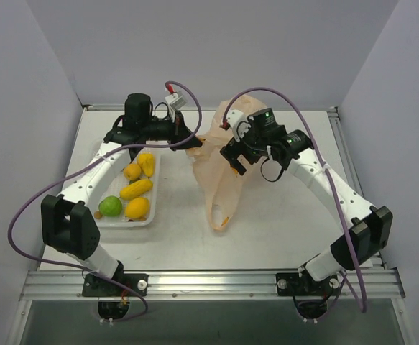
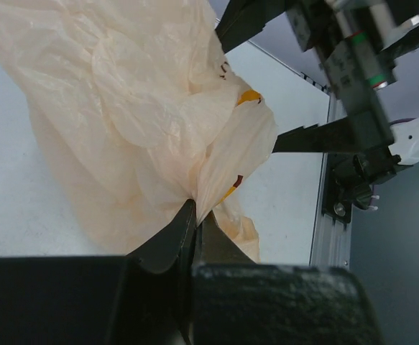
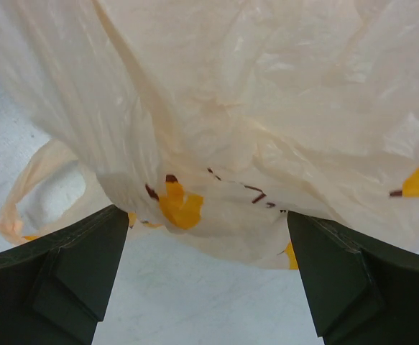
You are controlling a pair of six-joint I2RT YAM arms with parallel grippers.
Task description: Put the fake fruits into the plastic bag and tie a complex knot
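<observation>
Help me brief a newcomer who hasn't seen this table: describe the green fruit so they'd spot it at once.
On the white table, left of the peach plastic bag, lies a white tray of toy fruits. The green fruit sits in the tray's near left corner, beside a yellow fruit. It is the only green piece; its neighbours are yellow or orange.
</observation>
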